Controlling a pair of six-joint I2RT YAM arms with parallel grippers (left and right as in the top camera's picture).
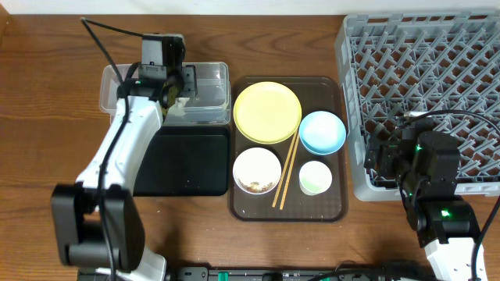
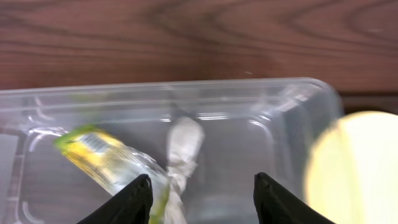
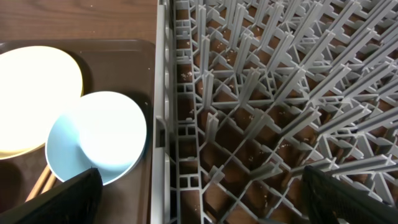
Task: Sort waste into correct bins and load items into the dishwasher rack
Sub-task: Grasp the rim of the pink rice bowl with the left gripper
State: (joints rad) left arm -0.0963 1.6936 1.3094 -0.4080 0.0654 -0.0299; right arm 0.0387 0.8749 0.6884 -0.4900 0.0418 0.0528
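My left gripper (image 1: 168, 84) is open above the clear tub (image 1: 209, 84). In the left wrist view the green-yellow wrapper (image 2: 102, 155) lies inside the tub (image 2: 273, 124) with a twisted white piece (image 2: 183, 144) beside it, both just off the left finger of the open jaws (image 2: 202, 199). The black tray (image 1: 187, 164) lies in front of the tub. The yellow plate (image 1: 267, 112), blue bowl (image 1: 323, 132), white bowl (image 1: 257, 170), white cup (image 1: 316, 177) and chopsticks (image 1: 286, 168) sit on the brown tray. My right gripper (image 3: 202, 186) is open and empty over the left edge of the grey rack (image 3: 261, 112).
The brown serving tray (image 1: 337, 209) lies between the bins and the rack (image 1: 422, 70). Small bits lie in the bottom of the white bowl. The blue bowl (image 3: 96, 143) and the plate (image 3: 34, 93) show left of the rack wall in the right wrist view.
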